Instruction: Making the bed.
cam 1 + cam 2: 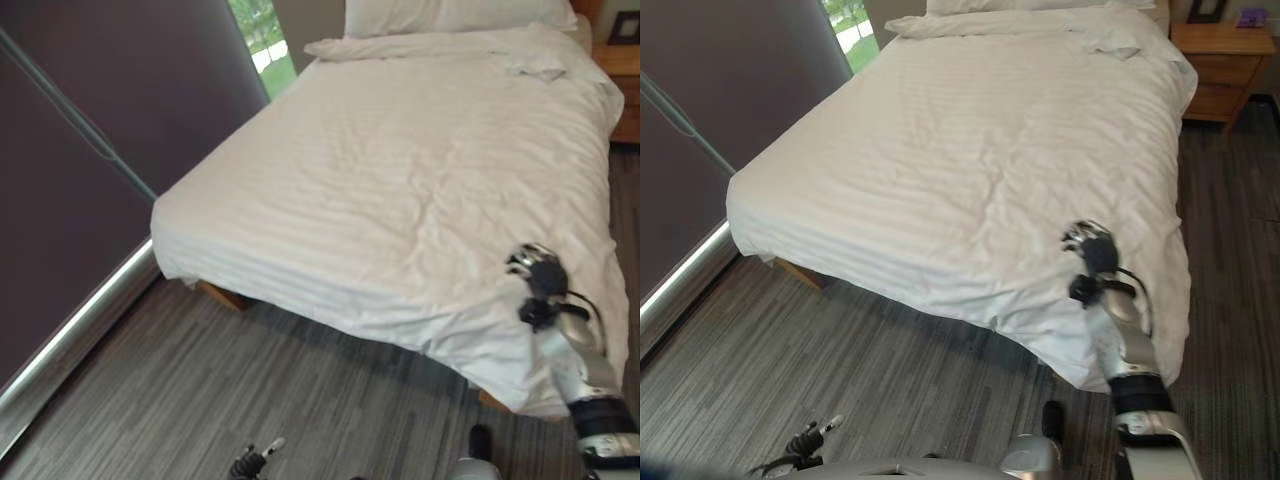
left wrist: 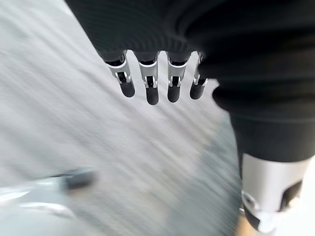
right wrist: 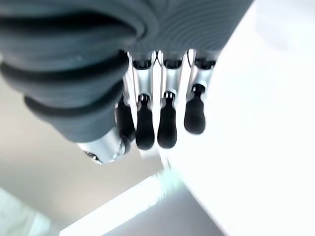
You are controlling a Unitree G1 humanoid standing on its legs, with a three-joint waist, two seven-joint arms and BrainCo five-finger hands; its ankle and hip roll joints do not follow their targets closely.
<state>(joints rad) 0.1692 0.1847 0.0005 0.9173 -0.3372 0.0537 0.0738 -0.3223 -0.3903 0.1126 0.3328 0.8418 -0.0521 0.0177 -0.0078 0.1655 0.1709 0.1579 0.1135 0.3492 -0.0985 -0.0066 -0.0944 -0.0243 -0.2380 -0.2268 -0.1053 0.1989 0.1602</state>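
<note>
A bed under a white striped duvet (image 1: 400,180) runs from the near right to the far wall, with white pillows (image 1: 450,15) at its head. The duvet lies mostly flat, with creases in the middle and a rumpled fold (image 1: 535,65) near the far right. My right hand (image 1: 538,272) hovers over the near right corner of the bed; its fingers (image 3: 167,123) hang relaxed and hold nothing. Low beside me, my left hand (image 1: 255,462) hangs above the floor, and its fingers (image 2: 152,83) are straight and empty.
A dark wall panel (image 1: 80,150) with a metal rail at its foot runs along the bed's left side, leaving a strip of grey plank floor (image 1: 250,380). A window (image 1: 265,40) shows at the back. A wooden nightstand (image 1: 1225,60) stands at the far right.
</note>
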